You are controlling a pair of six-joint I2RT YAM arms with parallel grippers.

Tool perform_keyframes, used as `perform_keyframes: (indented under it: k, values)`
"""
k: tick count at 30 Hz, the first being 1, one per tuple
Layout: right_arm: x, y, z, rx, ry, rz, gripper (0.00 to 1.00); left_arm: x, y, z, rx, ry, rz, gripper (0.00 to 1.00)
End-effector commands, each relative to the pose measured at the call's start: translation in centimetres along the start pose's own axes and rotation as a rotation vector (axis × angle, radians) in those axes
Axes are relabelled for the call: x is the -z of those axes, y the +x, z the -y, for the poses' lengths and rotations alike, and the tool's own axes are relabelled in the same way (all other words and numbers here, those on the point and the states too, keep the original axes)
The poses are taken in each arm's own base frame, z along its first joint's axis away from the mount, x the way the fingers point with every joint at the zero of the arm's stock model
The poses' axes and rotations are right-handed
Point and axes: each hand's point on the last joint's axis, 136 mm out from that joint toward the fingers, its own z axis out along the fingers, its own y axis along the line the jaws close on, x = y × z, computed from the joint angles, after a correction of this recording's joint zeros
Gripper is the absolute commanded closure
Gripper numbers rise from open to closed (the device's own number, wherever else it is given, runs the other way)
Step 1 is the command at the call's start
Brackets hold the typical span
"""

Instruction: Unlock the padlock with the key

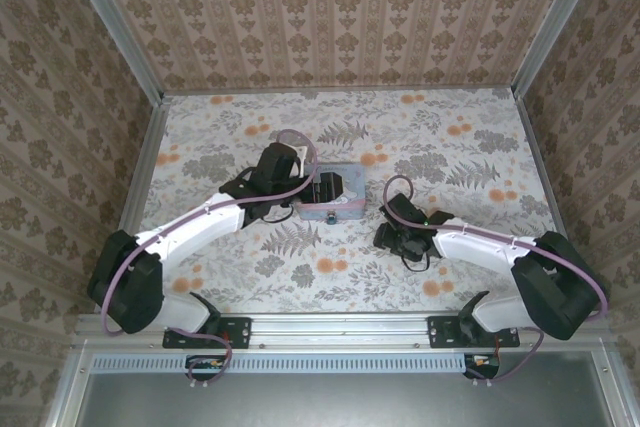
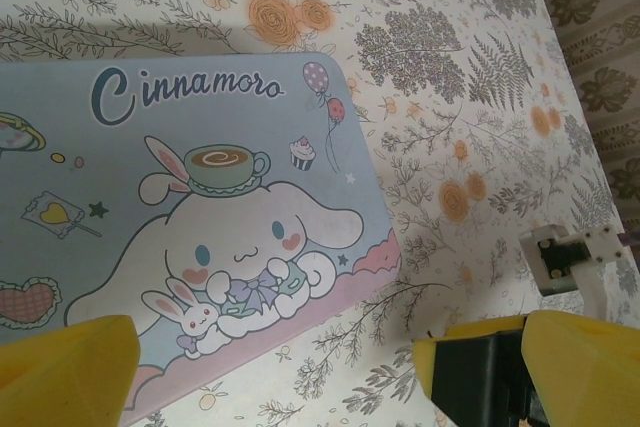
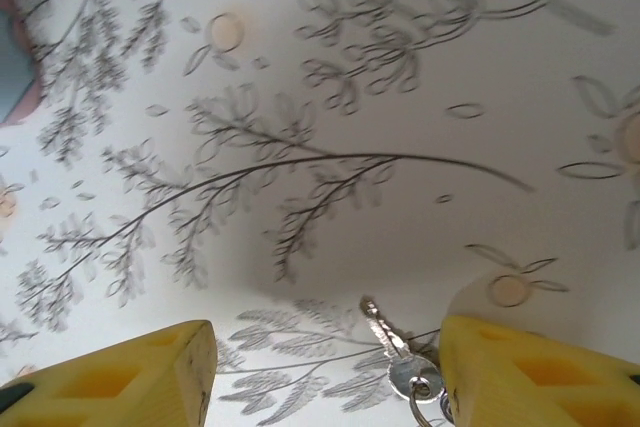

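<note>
We're at the key pickup: our right gripper (image 3: 325, 377) sits low near the table's (image 1: 480, 127) middle, jaws apart around the key (image 3: 402, 352). Our left gripper (image 2: 275, 377) hangs wide open over the tin (image 2: 150, 197). We can pick out the padlock. Next up: pinch the key squarely.

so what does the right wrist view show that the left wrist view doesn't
Right wrist: a small silver key on a ring, lying on the table close to one finger of the right tool. Left wrist: the pale blue cartoon tin printed Cinnamoro, lying flat in front of the left tool. Both: the floral tabletop and an open, yellow-fingered tool at the bottom edge.
</note>
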Motion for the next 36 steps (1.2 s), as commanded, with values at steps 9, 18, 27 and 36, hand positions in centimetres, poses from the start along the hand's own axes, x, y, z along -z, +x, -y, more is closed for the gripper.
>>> perform_keyframes:
  k: [9,18,27,36]
  values:
    - [1.7,-0.2,1.0,0.192,0.067,0.005,0.38,0.9,0.2,0.2,-0.009,0.005,0.016,0.00]
    - [1.2,0.4,1.5,0.353,0.125,-0.073,0.42,1.0,0.5,0.1,-0.008,0.001,0.011,0.00]
    - [-0.2,1.3,1.9,0.425,0.158,-0.146,0.50,1.3,0.4,0.1,-0.009,-0.003,0.015,0.00]
    - [-0.9,2.0,2.7,0.442,0.173,-0.171,0.63,1.5,0.2,0.2,-0.004,-0.009,0.023,0.00]
